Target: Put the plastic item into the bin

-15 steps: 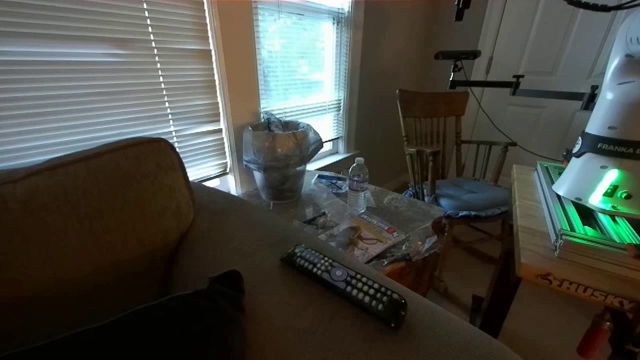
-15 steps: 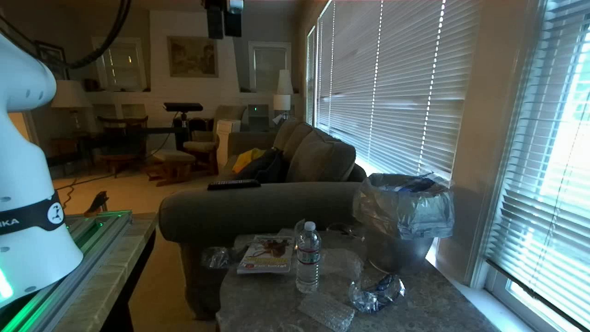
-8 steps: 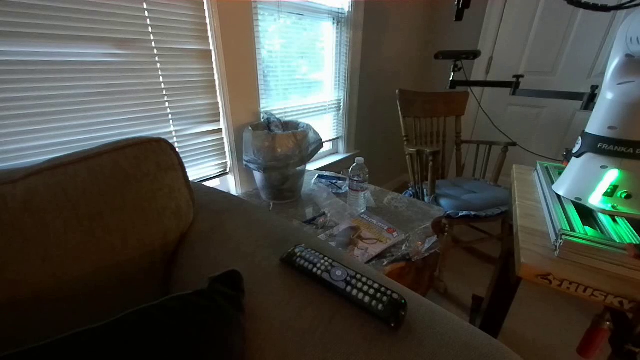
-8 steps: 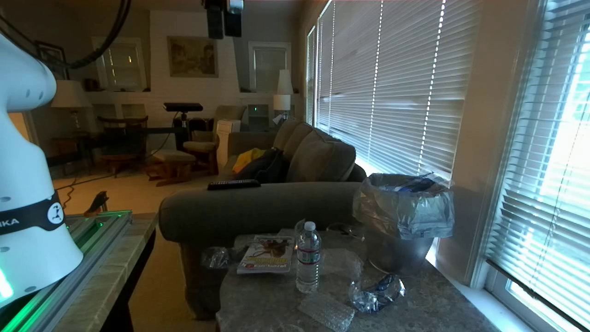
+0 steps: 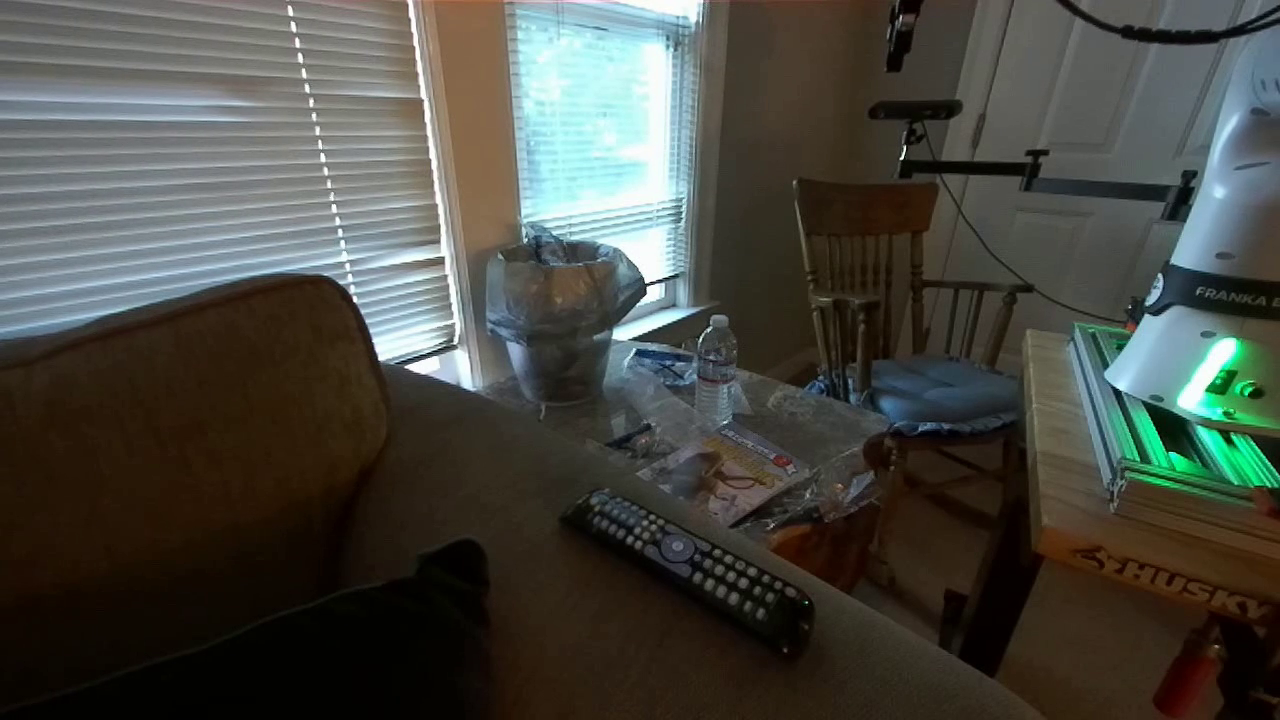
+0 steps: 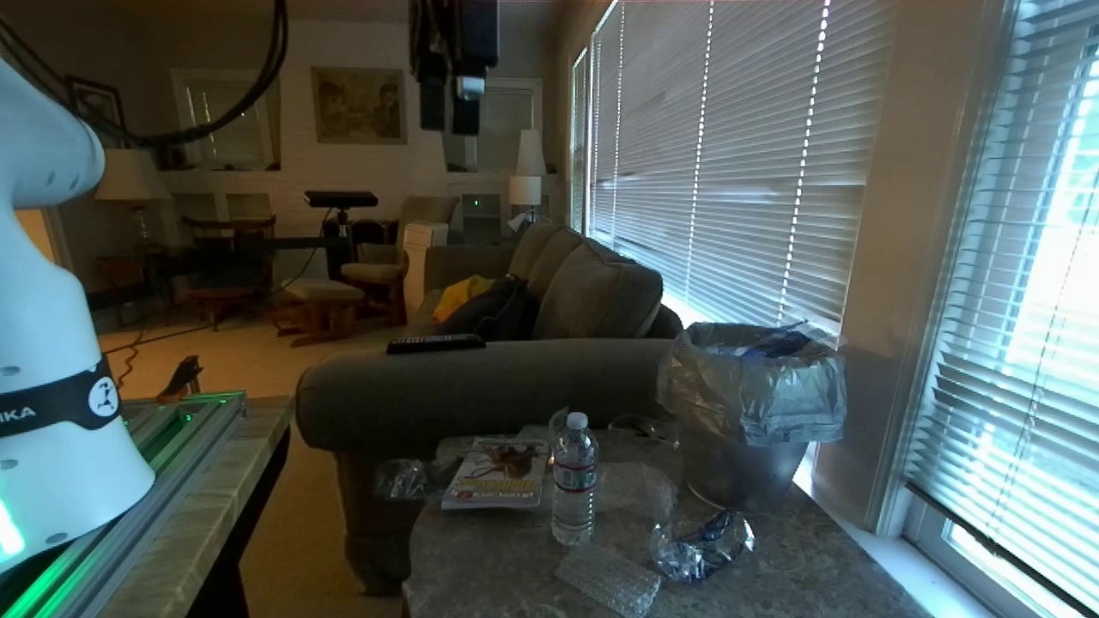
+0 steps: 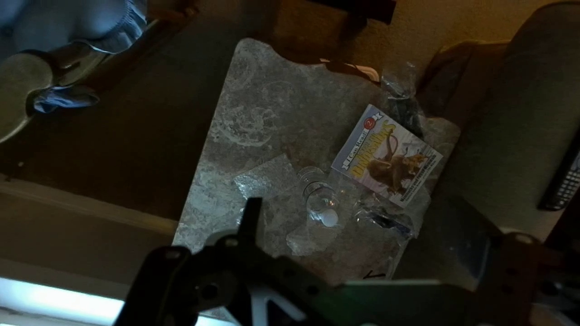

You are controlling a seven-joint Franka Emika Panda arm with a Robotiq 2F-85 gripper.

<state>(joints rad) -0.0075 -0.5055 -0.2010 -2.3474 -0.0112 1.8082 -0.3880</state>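
Cool daylight dominates both exterior views: the window (image 5: 600, 130) washes out to white and pale cyan, while the blinds (image 6: 730, 154) glow a softer grey. The sofa (image 5: 180, 430) sinks into brown shadow, and the carpet (image 6: 258, 369) lies dim and amber. A green light (image 5: 1207, 372) on the arm's base (image 5: 1210, 328) tints the metal rails (image 5: 1180, 450) beneath. The shiny bag (image 6: 794, 399) on the bin (image 6: 734, 472) catches a sheen. The wrist view is murkier; the gripper (image 7: 355, 203) shows near black, soft-edged, while a strip (image 7: 59, 299) at lower left glares bluish white

Mottled grey table (image 6: 498, 562) | lined bin (image 6: 738, 468) | upright water bottle (image 6: 573, 493) | book (image 6: 498, 475) | crumpled clear wrapper (image 6: 694, 555) | textured clear sheet (image 6: 610, 579)
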